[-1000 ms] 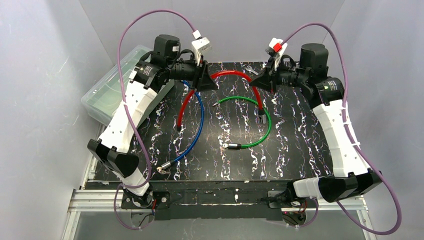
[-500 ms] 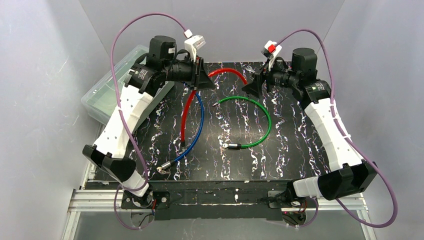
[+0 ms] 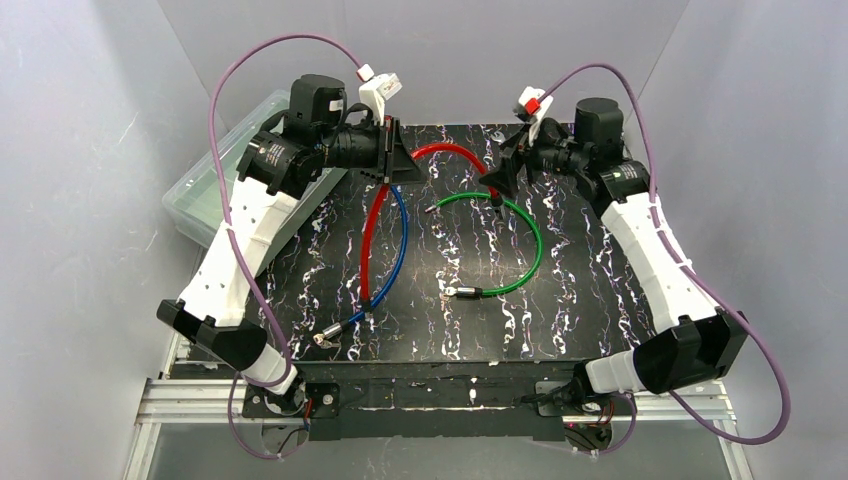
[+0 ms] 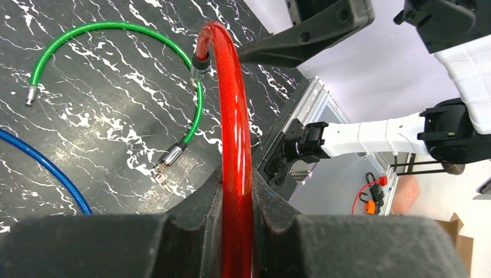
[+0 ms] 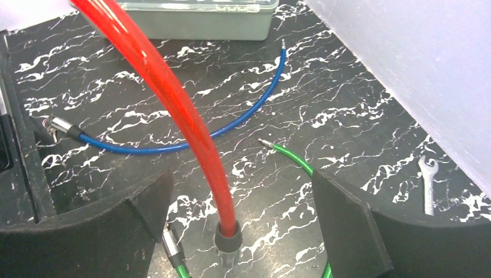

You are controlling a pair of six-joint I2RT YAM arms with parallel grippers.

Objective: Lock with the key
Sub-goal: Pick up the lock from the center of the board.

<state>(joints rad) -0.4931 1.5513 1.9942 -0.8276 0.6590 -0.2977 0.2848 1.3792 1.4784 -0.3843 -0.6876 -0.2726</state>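
Since the earlier frame, right pincer [image 3: 497,180] has moved to the red cable's end and its jaws stand wide apart; both arms have moved a bit to the left and toward the near edge of the worktop [image 3: 600,300]. Left pincer [image 3: 398,165] stays clamped on the red cable, jaws tight against it in the left wrist view [image 4: 236,174]. Red cable arcs up off the worktop from the left pincer over to the right pincer, where its dark capped end [image 5: 227,240] hangs between the open jaws, touching neither as far as the right wrist view shows. Its other leg runs down the worktop toward the near edge.

Green cable [image 3: 520,270] lies flat in a loop just beside the red cable, on its right, metal ends free. Blue cable [image 3: 395,260] lies curved along the right side of the red cable's other leg, crossing under it near its lower end. Small wrench [image 5: 427,185] lies beyond the green cable near the far edge. Clear plastic bin [image 3: 215,190] sits on the worktop, left of the red cable. No key can be made out.
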